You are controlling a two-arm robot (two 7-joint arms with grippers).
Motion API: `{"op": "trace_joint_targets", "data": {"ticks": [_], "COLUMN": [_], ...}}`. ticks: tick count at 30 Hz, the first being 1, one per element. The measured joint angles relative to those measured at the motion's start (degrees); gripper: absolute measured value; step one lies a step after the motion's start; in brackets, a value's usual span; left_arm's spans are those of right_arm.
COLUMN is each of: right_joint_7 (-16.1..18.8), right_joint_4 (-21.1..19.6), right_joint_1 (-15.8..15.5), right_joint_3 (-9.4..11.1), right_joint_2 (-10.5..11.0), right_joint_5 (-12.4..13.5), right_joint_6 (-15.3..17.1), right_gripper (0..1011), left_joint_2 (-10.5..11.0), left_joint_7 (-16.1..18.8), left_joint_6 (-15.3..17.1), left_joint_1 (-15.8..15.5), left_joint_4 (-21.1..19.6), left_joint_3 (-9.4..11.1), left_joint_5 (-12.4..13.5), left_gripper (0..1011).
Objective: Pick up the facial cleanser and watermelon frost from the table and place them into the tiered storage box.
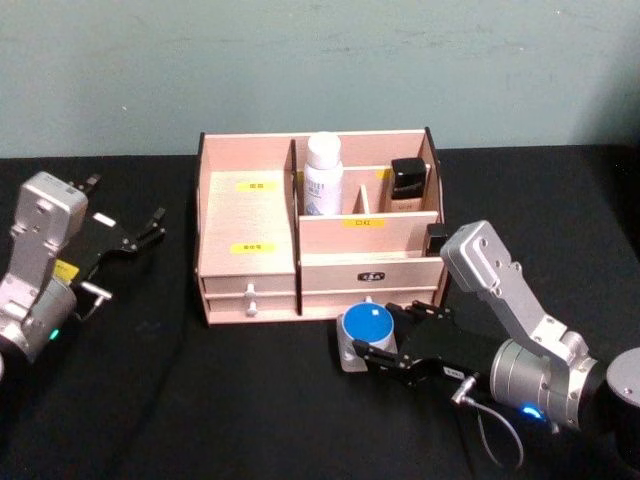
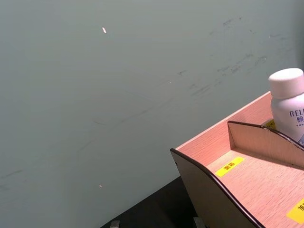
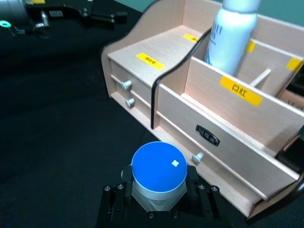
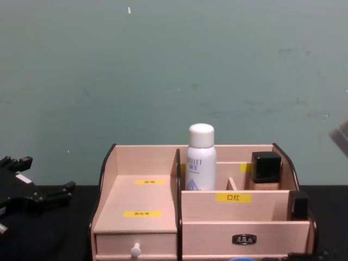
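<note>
The watermelon frost (image 1: 364,324), a small jar with a round blue lid, sits at the lower centre of the head view, just in front of the tiered storage box (image 1: 250,215). The right claw (image 1: 383,335) is clamped about two-thirds open on the jar's pale base. I cannot tell whether the jar is resting on the black worktop (image 1: 200,400) or is lifted slightly off it. The facial cleanser (image 1: 323,175), a tall white bottle, already stands upright in a rear compartment at the upper middle of the box. A black-capped bottle (image 1: 408,185) stands to its right, behind a divider.

The nearest hazard seems to be the front of the box. In the right wrist view the jar (image 3: 158,168) lies close to a drawer knob (image 3: 197,156) and the front panel. If it moves forward before it has risen high enough, it could catch the knob or the wall and push the whole box back. The grip is on the base alone, below the wide lid, so the jar may tilt or twist if it is knocked or swung quickly. Going over the front wall, the arm passes close to the cleanser, and a brush against that tall, narrow bottle could tip it over. A small dark item (image 4: 298,205) already stands at the right end of the front compartment, leaving less room there.

The left claw (image 1: 135,235) is parked at the left of the frame, well apart from the box. It stands wide open.
</note>
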Motion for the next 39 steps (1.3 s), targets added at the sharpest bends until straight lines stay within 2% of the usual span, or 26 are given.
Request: {"op": "trace_joint_targets", "data": {"ticks": [13,20,26,30,36,37,39], "right_joint_7": [0.8,1.3,1.8,1.6,0.6,0.6,0.0], "right_joint_4": [-3.9,-6.0,-6.4,-5.1,-1.2,-1.2,1.0], "right_joint_1": [1.5,4.0,6.8,9.1,12.8,12.8,14.5], "right_joint_3": [-0.5,-1.8,-4.1,-5.7,-7.8,-7.8,-8.4], "right_joint_2": [1.1,0.3,-1.4,-3.0,-6.4,-6.4,-8.0], "right_joint_5": [0.4,0.9,1.1,1.0,0.1,0.1,-0.3], "right_joint_6": [0.1,0.8,1.7,2.3,2.8,2.8,3.1], "right_gripper": [689,687,687,687,687,687,687], "left_joint_2": [0.0,0.0,0.0,0.0,0.0,0.0,0.0], "left_joint_7": [0.0,0.0,0.0,0.0,0.0,0.0,0.0], "left_joint_6": [0.0,0.0,0.0,0.0,0.0,0.0,0.0], "left_joint_1": [0.0,0.0,0.0,0.0,0.0,0.0,0.0], "left_joint_4": [0.0,0.0,0.0,0.0,0.0,0.0,0.0], "left_joint_3": [0.0,0.0,0.0,0.0,0.0,0.0,0.0], "left_joint_5": [0.0,0.0,0.0,0.0,0.0,0.0,0.0], "left_gripper": [1001,1001,1001,1001,1001,1001,1001]}}
